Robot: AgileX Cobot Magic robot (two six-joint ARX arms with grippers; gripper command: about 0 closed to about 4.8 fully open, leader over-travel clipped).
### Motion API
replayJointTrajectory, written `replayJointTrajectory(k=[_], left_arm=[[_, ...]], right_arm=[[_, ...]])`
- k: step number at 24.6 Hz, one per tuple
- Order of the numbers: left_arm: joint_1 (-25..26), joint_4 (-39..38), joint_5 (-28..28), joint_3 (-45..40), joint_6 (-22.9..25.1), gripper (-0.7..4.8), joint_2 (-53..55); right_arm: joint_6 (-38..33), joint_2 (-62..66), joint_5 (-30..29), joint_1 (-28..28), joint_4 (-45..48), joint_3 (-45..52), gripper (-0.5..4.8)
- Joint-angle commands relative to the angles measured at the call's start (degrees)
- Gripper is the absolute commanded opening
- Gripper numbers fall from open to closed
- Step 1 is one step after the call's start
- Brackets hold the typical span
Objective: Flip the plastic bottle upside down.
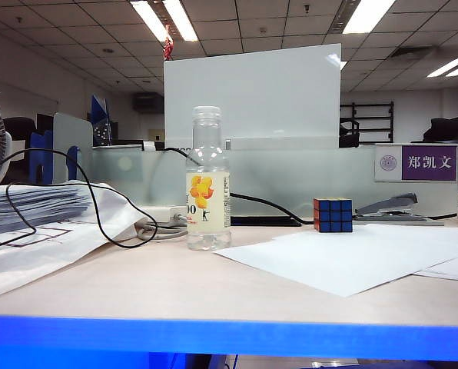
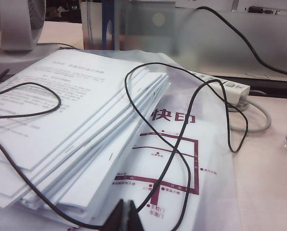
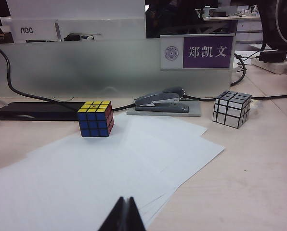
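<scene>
The plastic bottle point(image 1: 208, 181) stands upright on the desk point(image 1: 175, 284), untouched. Left gripper point(image 2: 125, 216) and right gripper point(image 3: 125, 215) hover clenched, far back; open wide first, then grasp mid-body.

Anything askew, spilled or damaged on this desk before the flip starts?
Nothing spilled or damaged. The plastic bottle stands upright, cap on. Only untidiness: a black cable loops loosely over the paper stack. Left gripper and right gripper are shut, touching nothing.

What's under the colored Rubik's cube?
The Rubik's cube sits on the far corner of loose white paper sheets, on the table. Whatever lies beneath those sheets is covered.
</scene>
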State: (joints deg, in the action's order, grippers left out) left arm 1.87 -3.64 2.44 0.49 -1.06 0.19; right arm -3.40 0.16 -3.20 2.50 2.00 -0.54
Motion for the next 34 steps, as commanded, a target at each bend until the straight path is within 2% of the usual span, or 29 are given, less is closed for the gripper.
replayJointTrajectory(k=[1, 5, 7, 8, 9, 10, 11, 12, 13, 14, 16, 19, 22, 25, 28, 30, 32, 34], left_arm=[[0.1, 0.7, 0.3, 0.0, -1.3, -0.05, -0.1], [0.1, 0.7, 0.3, 0.0, -1.3, -0.05, -0.1], [0.1, 0.8, 0.4, 0.0, -2.0, -0.05, -0.1], [0.1, 0.8, 0.7, 0.0, -7.0, -0.05, -0.1], [0.1, 0.8, 1.7, 0.1, -11.9, -0.05, -0.1], [0.1, 1.3, 4.1, 0.1, -21.0, -0.05, -0.1], [0.1, 1.7, 6.4, 0.1, -26.7, -0.05, -0.1], [0.0, 2.5, 8.8, 0.1, -33.4, -0.05, -0.1], [0.0, 2.9, 9.0, 0.1, -35.6, -0.05, -0.1], [0.0, 4.0, 9.4, 0.1, -37.9, -0.05, -0.1], [0.0, 6.0, 11.3, 0.1, -38.2, -0.06, -0.1], [0.0, 9.0, 14.7, 0.1, -37.9, -0.06, -0.1], [-0.1, 12.9, 18.4, 0.1, -37.9, -0.06, -0.1], [-0.3, 14.8, 20.0, 0.1, -37.9, -0.06, -0.1], [-0.4, 15.9, 22.3, 0.1, -37.7, -0.06, -0.1], [-0.4, 20.1, 25.7, 0.1, -37.7, -0.06, -0.1], [-0.5, 28.7, 30.7, 0.3, -36.3, -0.06, -0.1], [-0.5, 32.2, 36.3, 1.5, -32.7, -0.06, -0.1]], right_arm=[[0.0, -0.1, 0.1, 0.0, 0.8, 0.4, -0.09], [0.0, -0.1, 0.0, 0.0, 0.8, 0.4, -0.09], [-4.0, -0.1, -1.7, -0.1, 1.0, 0.4, -0.09], [-11.9, -0.1, -4.1, -0.1, 1.8, 0.4, -0.09], [-16.1, -0.1, -5.4, -0.1, 2.3, 0.4, -0.09], [-28.7, -0.1, -8.3, -0.1, 4.3, 0.4, -0.09], [-34.6, -0.1, -9.0, -0.1, 5.6, 0.4, -0.09], [-44.7, -0.1, -10.3, -0.1, 9.6, 0.4, -0.09], [-46.5, -0.1, -11.0, -0.1, 12.9, 0.4, -0.09], [-46.7, -0.1, -12.4, -0.2, 19.9, 0.4, -0.09], [-46.7, 0.3, -12.0, -1.0, 27.6, 0.1, -0.09], [-44.1, 2.8, -12.2, -3.3, 30.3, -3.0, -0.09], [-35.5, 9.2, -14.8, -7.1, 29.2, -7.8, -0.09], [-23.3, 19.7, -16.1, -12.0, 29.2, -12.8, -0.09], [-13.2, 34.9, -15.8, -18.3, 29.4, -19.7, -0.05], [-11.5, 47.0, -14.4, -22.0, 31.1, -25.3, 0.50], [-10.1, 58.8, -14.3, -24.0, 35.4, -30.9, 1.60], [-10.1, 71.6, -16.7, -24.8, 37.5, -38.9, 2.83]])
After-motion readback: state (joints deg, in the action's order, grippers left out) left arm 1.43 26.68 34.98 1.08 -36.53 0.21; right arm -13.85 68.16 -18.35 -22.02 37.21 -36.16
